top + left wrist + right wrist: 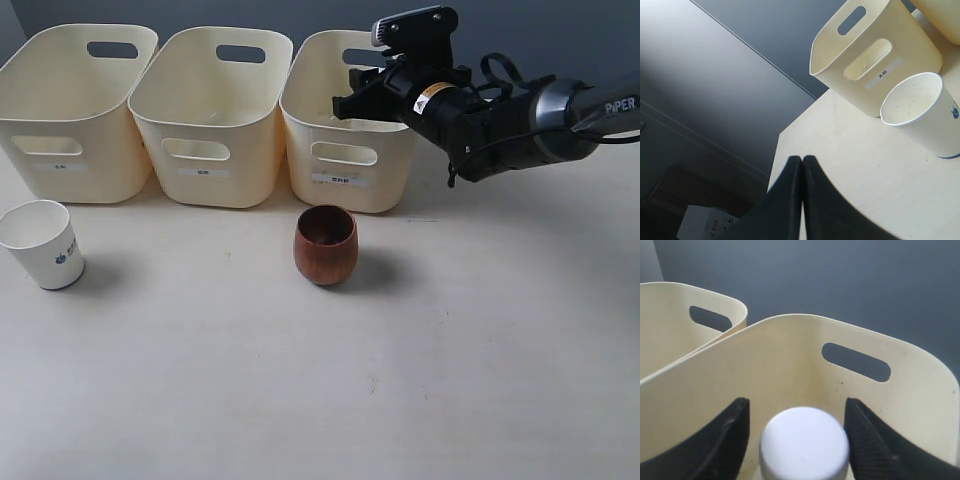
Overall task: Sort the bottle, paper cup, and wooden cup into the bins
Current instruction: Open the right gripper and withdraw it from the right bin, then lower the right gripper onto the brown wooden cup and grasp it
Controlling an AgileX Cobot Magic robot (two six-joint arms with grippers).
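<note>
My right gripper point(345, 100) hangs over the right bin point(350, 190). Its fingers flank the bottle's white cap point(804, 445), gripping the bottle; the clear body is out of frame. The right wrist view looks into this bin point(790, 360). The wooden cup point(325, 245) stands upright on the table in front of the right bin. The paper cup point(42, 245) stands upright at the far left, in front of the left bin point(75, 150). My left gripper point(802, 159) is shut and empty, a short way from the paper cup point(920, 112); the exterior view does not show it.
The middle bin point(210, 120) stands between the other two, all in a row at the back. The table's edge point(780, 150) runs close to my left gripper, with a dark wall beyond it. The left bin point(875, 65) stands behind the paper cup.
</note>
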